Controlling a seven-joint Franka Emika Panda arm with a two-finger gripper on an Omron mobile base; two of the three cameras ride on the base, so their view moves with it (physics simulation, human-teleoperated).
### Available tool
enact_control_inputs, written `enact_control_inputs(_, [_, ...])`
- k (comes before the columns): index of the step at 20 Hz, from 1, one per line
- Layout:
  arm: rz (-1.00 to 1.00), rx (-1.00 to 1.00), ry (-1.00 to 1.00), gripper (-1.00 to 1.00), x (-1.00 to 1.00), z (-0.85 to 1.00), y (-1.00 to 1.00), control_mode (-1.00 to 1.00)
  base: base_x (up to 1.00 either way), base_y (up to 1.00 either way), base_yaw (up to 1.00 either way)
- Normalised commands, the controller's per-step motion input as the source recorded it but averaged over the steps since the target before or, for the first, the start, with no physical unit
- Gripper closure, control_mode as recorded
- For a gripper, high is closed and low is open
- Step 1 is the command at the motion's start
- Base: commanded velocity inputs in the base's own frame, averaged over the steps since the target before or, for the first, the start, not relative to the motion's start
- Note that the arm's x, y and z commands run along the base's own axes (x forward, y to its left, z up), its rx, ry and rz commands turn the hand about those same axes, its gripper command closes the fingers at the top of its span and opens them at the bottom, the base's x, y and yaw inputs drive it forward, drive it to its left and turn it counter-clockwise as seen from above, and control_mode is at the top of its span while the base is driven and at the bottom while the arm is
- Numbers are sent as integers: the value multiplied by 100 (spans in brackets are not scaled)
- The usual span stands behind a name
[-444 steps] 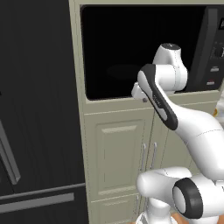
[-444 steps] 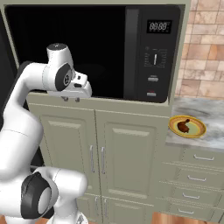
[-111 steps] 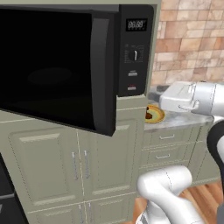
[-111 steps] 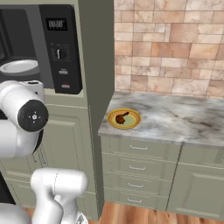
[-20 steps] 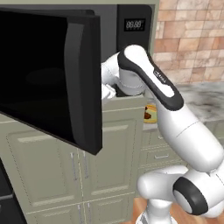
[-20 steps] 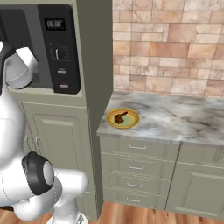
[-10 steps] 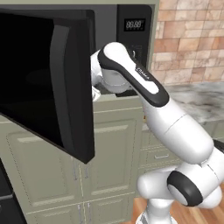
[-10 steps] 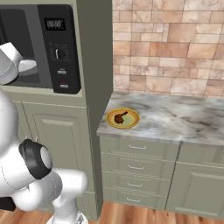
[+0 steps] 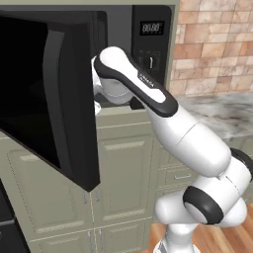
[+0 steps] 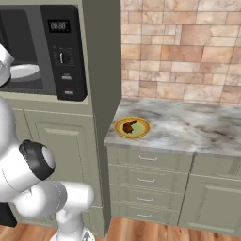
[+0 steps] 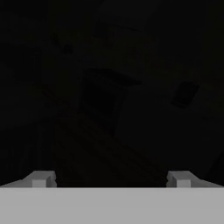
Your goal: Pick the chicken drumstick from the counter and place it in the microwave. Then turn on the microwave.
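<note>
The chicken drumstick (image 10: 128,126) lies reddish-brown on a round yellow plate (image 10: 144,130) at the left end of the marbled counter (image 10: 188,124). The black microwave (image 10: 42,52) stands with its door (image 9: 44,89) swung wide to the left, and its white turntable plate (image 10: 22,71) shows inside. My arm (image 9: 148,94) reaches left to the inner side of that door, far from the drumstick. In the hand view my gripper (image 11: 110,179) is open, its fingertips (image 11: 41,178) wide apart with nothing between them, facing a dark surface.
The control panel (image 9: 150,44) with display and dial sits right of the microwave opening. Beige cabinet doors (image 9: 123,183) fill the space below it, and drawers (image 10: 148,179) run under the counter. A brick wall (image 10: 188,52) backs the counter.
My arm has swung left, from in front of the microwave opening to the door's inner side. The door has opened a little wider.
</note>
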Motion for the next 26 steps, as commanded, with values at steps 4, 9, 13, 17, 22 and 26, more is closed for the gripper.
enact_control_inputs(4, [1,0,-1,-100,0,-11,27,-100,0,0,0])
enact_control_inputs(9, [1,0,-1,-100,0,-11,28,-100,0,0,0])
enact_control_inputs(13, [0,0,-2,-100,0,-5,23,-100,0,0,0])
enact_control_inputs(17, [0,0,-3,-100,0,-5,20,-100,0,0,0])
enact_control_inputs(22, [0,0,-3,-100,0,-2,11,-100,0,0,0])
enact_control_inputs(26, [-1,0,-2,-100,-2,0,-12,-100,0,0,0])
